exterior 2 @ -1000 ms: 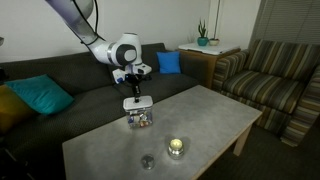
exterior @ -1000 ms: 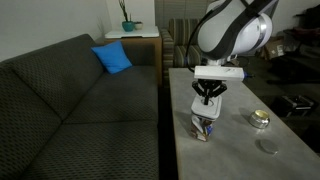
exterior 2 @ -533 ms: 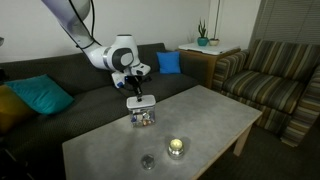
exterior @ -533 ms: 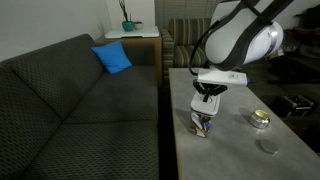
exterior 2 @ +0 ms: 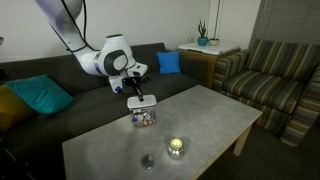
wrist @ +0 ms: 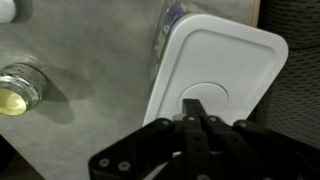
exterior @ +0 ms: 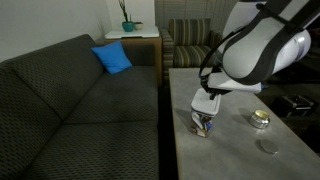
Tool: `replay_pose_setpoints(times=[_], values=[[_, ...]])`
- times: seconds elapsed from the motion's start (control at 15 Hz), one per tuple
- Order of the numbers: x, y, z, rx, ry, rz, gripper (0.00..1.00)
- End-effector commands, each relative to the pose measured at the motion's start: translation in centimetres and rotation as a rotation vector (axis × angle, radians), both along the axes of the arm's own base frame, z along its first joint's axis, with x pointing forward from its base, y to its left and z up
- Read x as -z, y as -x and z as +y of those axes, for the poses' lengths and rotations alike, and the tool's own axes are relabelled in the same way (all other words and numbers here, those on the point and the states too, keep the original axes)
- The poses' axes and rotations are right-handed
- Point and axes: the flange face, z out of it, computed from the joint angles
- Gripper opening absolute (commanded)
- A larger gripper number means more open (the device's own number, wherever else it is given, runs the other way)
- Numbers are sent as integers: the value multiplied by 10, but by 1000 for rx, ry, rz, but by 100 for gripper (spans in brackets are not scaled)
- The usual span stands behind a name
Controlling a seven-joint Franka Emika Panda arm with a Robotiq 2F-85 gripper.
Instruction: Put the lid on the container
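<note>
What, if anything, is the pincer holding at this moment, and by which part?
The pincer appears shut on the lid, holding nothing, its tips at a small feature at the centre of its top face; the lid lies over the container.

Shows only a sliver of the container (wrist: 166, 30) at 11 o'clock of the lid (wrist: 220, 70); hides the rest beneath. Crops the round tin (wrist: 14, 90) at the wrist view's 9 o'clock edge. The end effector (wrist: 192, 118) does not pinch the lid.
</note>
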Motion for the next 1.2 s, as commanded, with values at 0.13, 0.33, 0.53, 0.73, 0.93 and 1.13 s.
replay_pose_setpoints(times=[0.13,0.33,0.53,0.73,0.93,1.13], values=[[-37,32,-9,-26,51,-86,0],[-59,46,-13,-42,76,-125,0],[-76,58,-14,-56,98,-97,0],[-86,67,-16,-64,110,-72,0],[-92,75,-17,-67,112,-58,27],[-95,82,-18,-74,117,-51,47]])
